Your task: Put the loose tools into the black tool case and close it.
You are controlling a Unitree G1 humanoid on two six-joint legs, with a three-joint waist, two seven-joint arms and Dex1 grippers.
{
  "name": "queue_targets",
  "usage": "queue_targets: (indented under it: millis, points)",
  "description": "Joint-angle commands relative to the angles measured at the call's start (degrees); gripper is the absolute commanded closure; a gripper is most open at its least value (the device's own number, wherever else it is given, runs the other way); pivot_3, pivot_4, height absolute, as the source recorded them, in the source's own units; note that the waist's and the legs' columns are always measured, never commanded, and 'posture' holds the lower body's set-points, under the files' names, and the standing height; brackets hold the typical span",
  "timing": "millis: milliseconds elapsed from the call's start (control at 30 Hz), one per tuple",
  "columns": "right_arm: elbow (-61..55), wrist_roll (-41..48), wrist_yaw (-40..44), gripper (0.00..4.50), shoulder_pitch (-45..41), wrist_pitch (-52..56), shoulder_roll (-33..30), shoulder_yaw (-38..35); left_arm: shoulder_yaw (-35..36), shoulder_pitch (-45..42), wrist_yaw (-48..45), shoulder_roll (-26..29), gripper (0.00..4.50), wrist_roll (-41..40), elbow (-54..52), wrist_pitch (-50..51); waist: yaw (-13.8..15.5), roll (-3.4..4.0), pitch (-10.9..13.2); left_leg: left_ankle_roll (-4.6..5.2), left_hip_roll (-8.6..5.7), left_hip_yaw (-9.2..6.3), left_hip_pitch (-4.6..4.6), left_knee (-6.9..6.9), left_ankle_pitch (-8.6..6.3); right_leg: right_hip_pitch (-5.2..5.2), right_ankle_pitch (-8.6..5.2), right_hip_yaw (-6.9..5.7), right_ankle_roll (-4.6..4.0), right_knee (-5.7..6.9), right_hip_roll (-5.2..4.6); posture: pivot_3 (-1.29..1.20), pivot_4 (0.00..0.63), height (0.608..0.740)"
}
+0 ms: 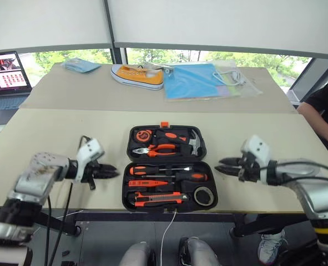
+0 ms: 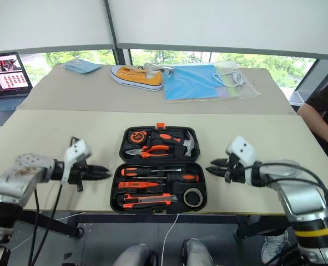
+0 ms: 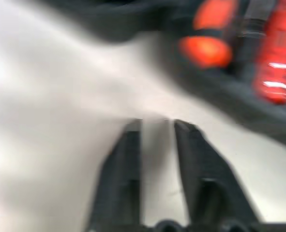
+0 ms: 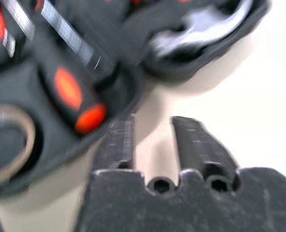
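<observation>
Both jaws parted, nothing between them: left gripper [image 1: 111, 173] just left of the black tool case [image 1: 165, 169], right gripper [image 1: 223, 165] just right of it. Case lies open on the near table [image 1: 58, 138], the loose tools [image 1: 166, 176] seated in its recesses, tape roll [image 1: 203, 196] at the near-right corner.

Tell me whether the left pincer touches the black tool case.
Apart. The left eye view shows bare table between the left pincer and the black tool case.
</observation>
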Motion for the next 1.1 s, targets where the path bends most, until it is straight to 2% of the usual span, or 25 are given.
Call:
queue_targets:
  millis: [33,67,167,200,433,467,500,533,567,600,733,833,900,1100]
  points:
    - [3.77,0.95,-4.3,1.25,-6.92,6.54,3.15,0.5,4.98,-11.29,6.72,-4.79,1.51,-4.04,7.3,12.66,0.28,-0.01,0.0,0.0,-0.01,0.0,-0.01,0.04,0.01,0.01,0.01,0.0,0.0,0.05,-0.01,0.0,0.15,0.718]
    - [4.68,-0.06,-4.66,1.04,-8.11,6.47,3.5,1.69,5.3,-13.01,7.93,-5.99,1.32,-4.25,8.52,14.27,0.33,-0.01,-0.01,0.01,-0.02,-0.01,-0.02,0.05,0.01,0.01,0.02,0.0,0.0,0.04,-0.01,0.0,0.15,0.718]
    - [8.88,-1.95,-6.42,0.11,-11.85,7.4,4.91,3.98,3.99,-16.03,9.83,-8.7,0.35,-3.42,11.19,15.48,0.05,-0.02,-0.02,0.07,-0.09,0.01,-0.01,0.05,0.04,0.01,0.2,0.04,-0.31,0.06,-0.02,0.0,0.15,0.718]
    - [11.25,-1.97,-7.74,0.0,-13.68,8.63,6.19,3.86,3.05,-17.13,10.21,-9.72,0.04,-2.68,12.66,14.96,-0.13,-0.02,-0.02,0.07,-0.11,0.03,0.0,0.05,0.04,0.01,0.27,0.06,-0.42,0.06,-0.01,0.0,0.15,0.718]
    - [24.2,-2.91,-14.62,0.0,-22.12,11.03,13.64,2.49,-1.29,-20.77,11.11,-13.87,0.04,1.63,23.11,9.09,-1.66,-0.01,-0.02,0.05,-0.08,0.04,-0.1,-0.12,0.05,0.0,0.28,-0.15,-0.46,0.07,0.08,0.0,0.15,0.718]
    - [25.29,-3.27,-14.94,0.25,-22.5,10.75,14.14,2.74,-1.67,-20.82,11.04,-14.18,0.57,2.15,24.11,8.11,-1.69,-0.01,-0.02,0.04,-0.08,0.04,-0.09,-0.15,0.05,0.0,0.28,-0.15,-0.46,0.06,0.08,0.0,0.15,0.718]
    - [25.85,-3.5,-14.98,0.52,-22.59,10.58,14.39,3.05,-2.04,-20.76,10.79,-14.34,0.77,2.51,24.57,7.48,-1.73,-0.01,-0.02,0.03,-0.08,0.04,-0.08,-0.16,0.05,0.01,0.28,-0.16,-0.46,0.05,0.08,0.0,0.15,0.718]
    - [26.15,-3.55,-14.9,0.7,-22.5,10.61,14.66,3.33,-2.24,-20.66,10.52,-14.51,1.09,2.73,24.87,7.06,-1.73,-0.01,-0.02,0.03,-0.08,0.04,-0.05,-0.15,0.05,0.02,0.28,-0.15,-0.46,0.05,0.07,0.0,0.15,0.718]
    - [26.32,-3.58,-14.81,1.12,-22.44,10.64,14.82,3.48,-2.32,-20.62,10.27,-14.63,1.54,2.86,25.1,6.81,-1.78,0.0,-0.03,0.03,-0.09,0.04,-0.05,-0.15,0.05,0.03,0.28,-0.14,-0.46,0.04,0.05,0.0,0.15,0.718]
    - [26.21,-3.64,-14.67,1.32,-22.24,10.64,14.86,3.69,-2.34,-20.55,10.11,-14.69,1.76,2.92,25.14,6.72,-1.86,0.01,-0.03,0.02,-0.1,0.06,-0.01,-0.14,0.05,0.04,0.27,-0.12,-0.45,0.02,0.02,0.0,0.15,0.718]
    - [25.11,-3.64,-14.66,2.91,-21.31,11.08,15.58,4.16,-2.42,-19.44,9.46,-14.61,3.45,2.81,23.84,7.02,-1.81,0.04,-0.06,-0.2,-0.14,0.08,0.19,-0.09,0.14,0.17,0.26,-0.03,-0.42,0.02,-0.08,0.0,0.15,0.718]
    - [24.74,-3.73,-14.67,3.88,-21.23,11.18,15.81,4.36,-2.21,-18.84,9.35,-14.49,4.39,2.65,23.01,7.62,-1.64,0.09,-0.1,-0.56,-0.13,0.07,0.3,-0.09,0.14,0.22,0.21,-0.02,-0.33,0.17,-0.16,0.0,0.15,0.718]
    - [24.79,-3.51,-14.74,4.49,-21.49,11.35,16.19,4.26,-2.37,-17.89,9.07,-14.45,4.5,2.51,21.71,8.12,-1.62,0.07,-0.15,-0.68,-0.12,0.07,0.33,-0.09,0.19,0.22,0.12,-0.01,-0.18,0.25,-0.17,0.0,0.15,0.718]
    - [24.47,-3.38,-15.41,4.49,-23.17,10.49,17.34,3.81,-2.01,-16.24,8.42,-14.67,4.5,1.52,17.72,8.02,-1.82,0.08,-0.17,-0.67,-0.12,0.08,0.4,-0.09,0.21,0.19,0.16,0.06,-0.26,0.46,-0.19,0.0,0.15,0.718]
